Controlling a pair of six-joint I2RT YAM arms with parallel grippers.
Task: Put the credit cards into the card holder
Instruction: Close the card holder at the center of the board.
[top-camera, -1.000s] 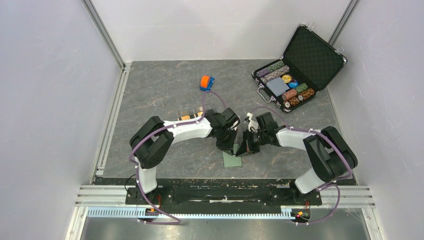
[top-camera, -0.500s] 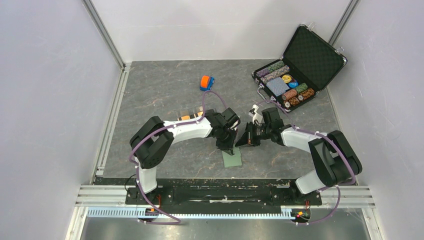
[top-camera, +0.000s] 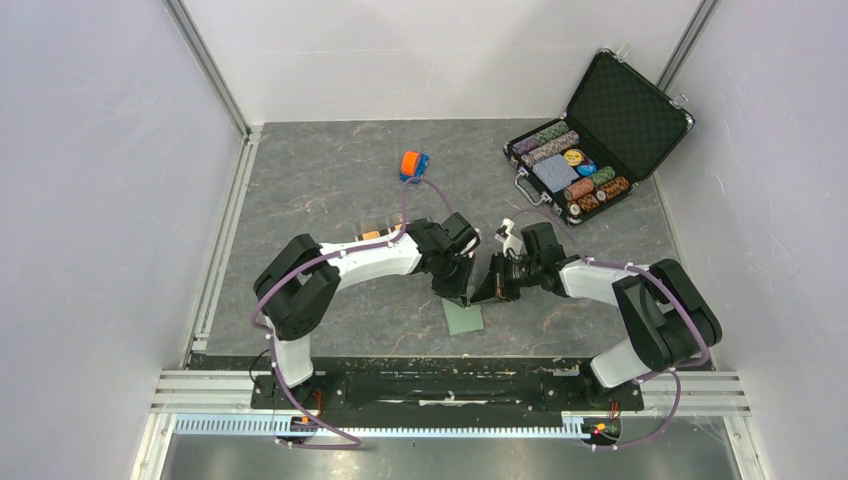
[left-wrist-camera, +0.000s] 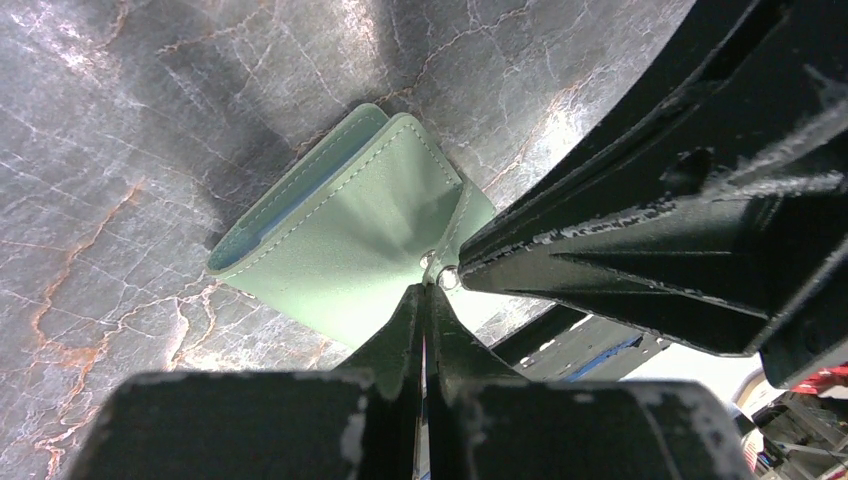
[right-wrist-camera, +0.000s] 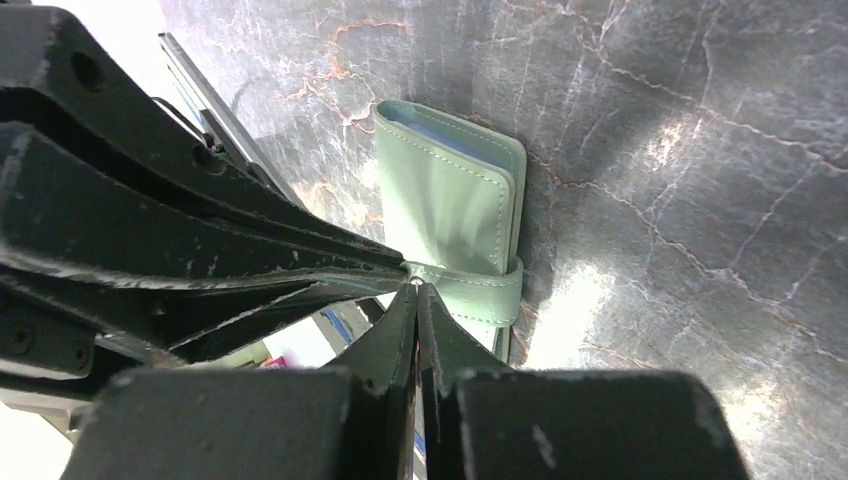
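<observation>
The sage-green card holder (top-camera: 463, 319) lies folded on the table near the front, its strap (right-wrist-camera: 484, 286) wrapped round its edge. It shows in the left wrist view (left-wrist-camera: 345, 235) and the right wrist view (right-wrist-camera: 450, 195). My left gripper (top-camera: 463, 298) is shut, its tips (left-wrist-camera: 425, 292) on the snap at the strap's end. My right gripper (top-camera: 482, 296) is shut too, its tips (right-wrist-camera: 415, 290) meeting the left's at the same snap. An orange-gold credit card (top-camera: 371, 235) peeks out behind my left arm; the other cards are hidden.
An open black chip case (top-camera: 590, 150) stands at the back right. An orange-and-blue toy car (top-camera: 413, 165) sits at the back middle. A clear tray (top-camera: 385, 226) lies partly under my left arm. Metal rails run along the left and front edges.
My right gripper drew back and up from the card holder, then returned to its strap. My left gripper stayed at the card holder. The card holder has not moved.
</observation>
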